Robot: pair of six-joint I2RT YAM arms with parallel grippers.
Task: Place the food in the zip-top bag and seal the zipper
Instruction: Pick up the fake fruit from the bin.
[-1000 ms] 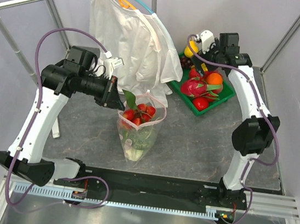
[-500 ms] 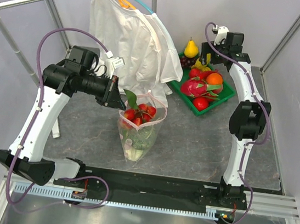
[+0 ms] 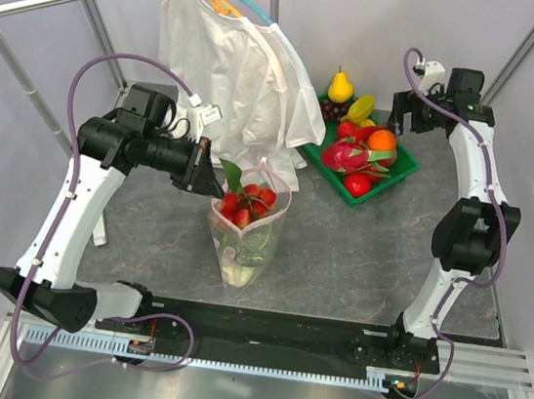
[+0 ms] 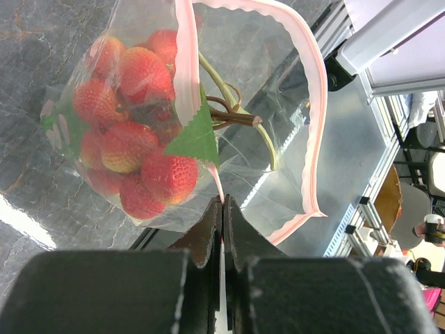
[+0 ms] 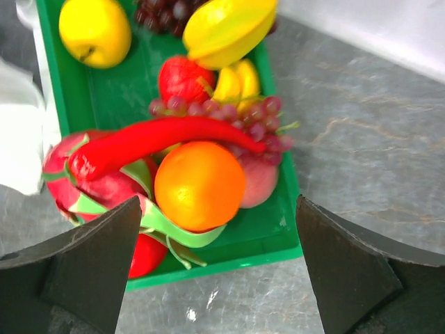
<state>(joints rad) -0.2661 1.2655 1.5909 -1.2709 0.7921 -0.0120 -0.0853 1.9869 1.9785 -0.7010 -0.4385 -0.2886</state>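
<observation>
Over the far-right green tray [image 5: 272, 235], right gripper [image 5: 217, 203] hangs with jaws spread, orange [image 5: 199, 185] directly beneath. Left and nearer, mid-table, zip-top bag [image 3: 246, 244] stands, left gripper [image 4: 222, 210] pinched tight on its pink zipper [image 4: 186, 64], mouth open upward.

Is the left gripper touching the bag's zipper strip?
Touching. Left wrist view: the left gripper is clamped on the zipper, the pink strip running between its closed jaws.

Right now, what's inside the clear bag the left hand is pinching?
A bunch of strawberries near the top, with a green leaf and stem. Lower in the bag, green and pale food shows, but the berries and crinkled plastic hide what it is.
</observation>
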